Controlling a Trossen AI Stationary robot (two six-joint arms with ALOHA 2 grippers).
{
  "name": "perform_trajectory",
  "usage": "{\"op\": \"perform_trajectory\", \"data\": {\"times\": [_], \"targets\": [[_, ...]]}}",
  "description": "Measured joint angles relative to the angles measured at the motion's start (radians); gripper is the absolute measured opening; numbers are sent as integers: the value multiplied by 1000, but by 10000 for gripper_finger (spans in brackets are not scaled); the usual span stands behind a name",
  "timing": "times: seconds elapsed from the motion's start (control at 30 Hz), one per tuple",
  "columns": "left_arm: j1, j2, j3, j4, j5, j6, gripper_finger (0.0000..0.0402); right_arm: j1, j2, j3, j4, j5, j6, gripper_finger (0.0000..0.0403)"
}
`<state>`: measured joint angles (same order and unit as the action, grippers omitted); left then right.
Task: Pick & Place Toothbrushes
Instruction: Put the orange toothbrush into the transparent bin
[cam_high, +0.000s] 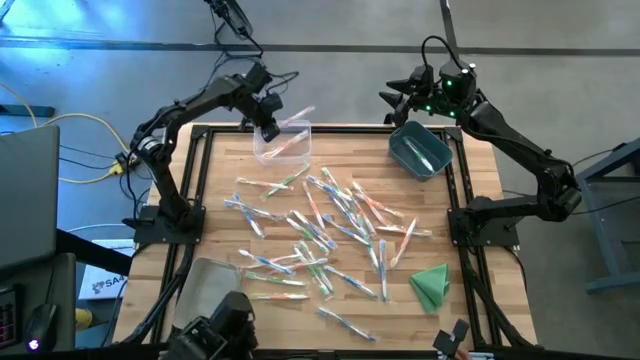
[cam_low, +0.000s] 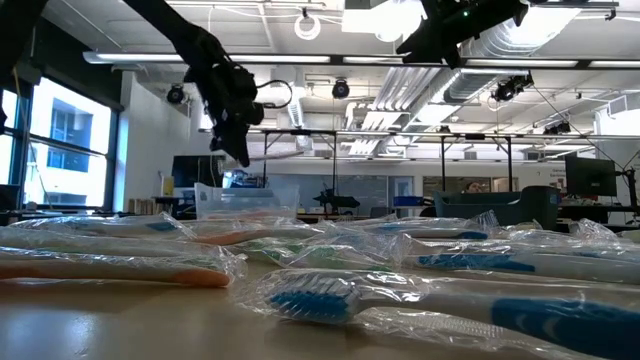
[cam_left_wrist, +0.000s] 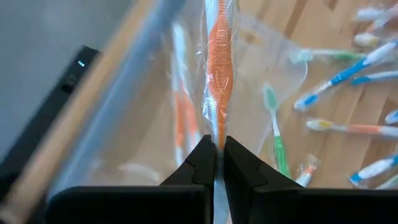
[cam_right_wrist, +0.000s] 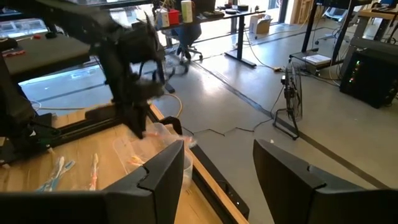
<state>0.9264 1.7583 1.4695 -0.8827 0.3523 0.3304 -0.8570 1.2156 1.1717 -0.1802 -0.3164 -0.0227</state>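
Many wrapped toothbrushes (cam_high: 322, 228) lie scattered flat on the wooden table, and some show close up in the low view (cam_low: 330, 295). My left gripper (cam_high: 268, 128) hangs over the clear bin (cam_high: 283, 142) at the table's far side, shut on an orange toothbrush in clear wrap (cam_left_wrist: 219, 81). The clear bin holds another orange toothbrush (cam_left_wrist: 183, 121). My right gripper (cam_right_wrist: 217, 180) stands open and holds nothing, raised by the far edge behind the blue bin (cam_high: 420, 150). My left gripper pinches the wrapped orange toothbrush by one end (cam_left_wrist: 216, 144) between its two fingertips (cam_left_wrist: 202, 163). The fingers slant down from the table's left, and the brush sticks out sideways from them to the right. The brush is lifted clear, above the clear bin.
A folded green cloth (cam_high: 430, 285) lies near the table's front right. A black frame (cam_high: 205, 170) runs along the table's edges. The arm bases stand at the left (cam_high: 165, 215) and right (cam_high: 495, 215) sides. A laptop (cam_high: 25, 190) sits beyond the left edge.
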Motion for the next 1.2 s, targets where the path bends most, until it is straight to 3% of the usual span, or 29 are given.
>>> {"op": "perform_trajectory", "data": {"times": [0.5,1.0,1.2], "targets": [[-17,-210,-328,292,-53,-182,6,0,0,0,-1,-2,12,185],[-53,-224,-354,342,-115,-181,6,0,0,0,-1,-2,28,185],[-98,-211,-369,350,-201,-182,6,0,0,0,-1,-1,21,185]]}}
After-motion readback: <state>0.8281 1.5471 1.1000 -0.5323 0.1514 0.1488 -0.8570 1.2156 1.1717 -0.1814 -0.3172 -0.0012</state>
